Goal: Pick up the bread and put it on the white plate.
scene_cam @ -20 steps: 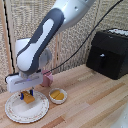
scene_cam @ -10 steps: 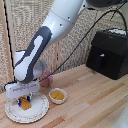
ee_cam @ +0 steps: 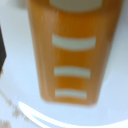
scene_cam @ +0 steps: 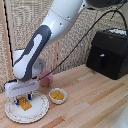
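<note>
Lowered hand, fingers seemingly parted around bread lying on white plate

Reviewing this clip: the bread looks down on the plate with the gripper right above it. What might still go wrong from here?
1. The bread lies on the white plate directly beneath the gripper; if a finger still touches it, retracting may drag or tip it.
2. The small bowl sits close beside the plate, so a sideways exit could knock it.
3. The fingers have opened.
</note>
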